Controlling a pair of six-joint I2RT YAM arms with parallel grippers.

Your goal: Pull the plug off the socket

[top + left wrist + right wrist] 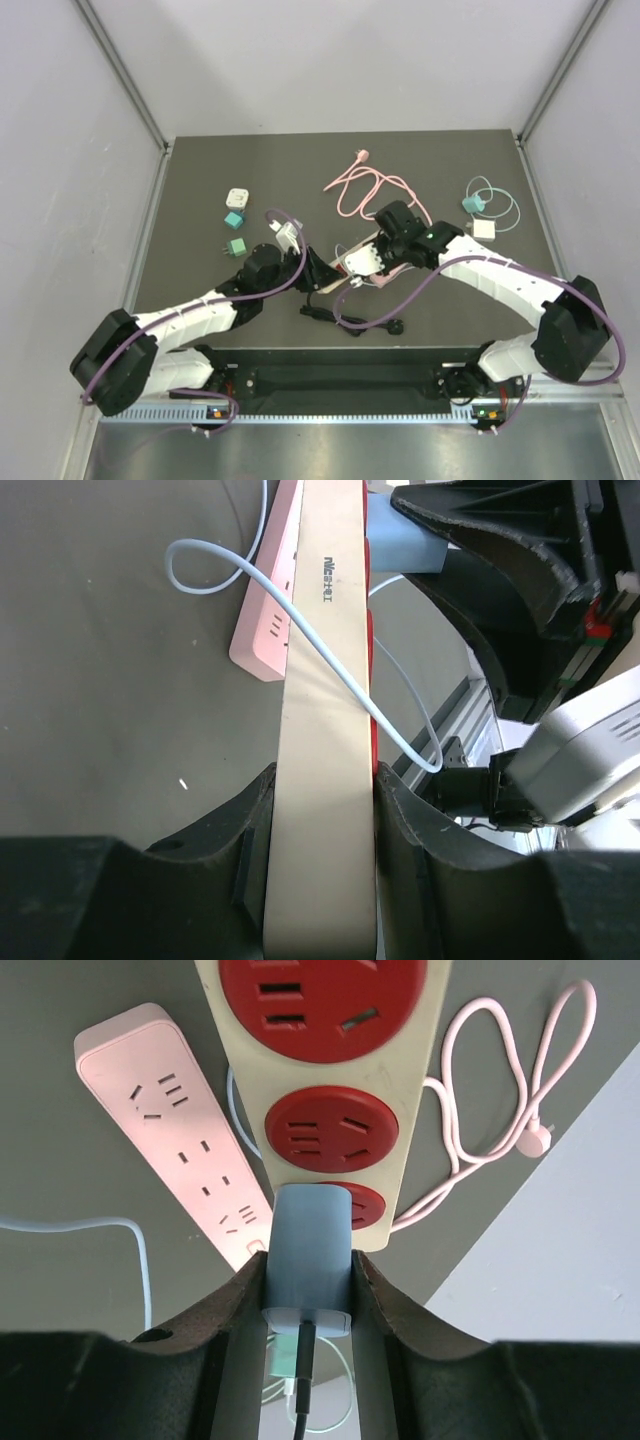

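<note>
A cream power strip with round red sockets lies between both arms at the table's middle. My left gripper is shut on its socket face and back at one end. A blue-grey plug with a black cable at its back sits in the end red socket. My right gripper is shut on the plug, one finger against each side. In the left wrist view the plug shows at the strip's far end with the right gripper's fingers around it.
A pink power strip lies beside the cream one, its coiled pink cable behind. A thin white cable crosses the cream strip. Small adapters sit at the left, chargers at the right. A black cable lies near the front edge.
</note>
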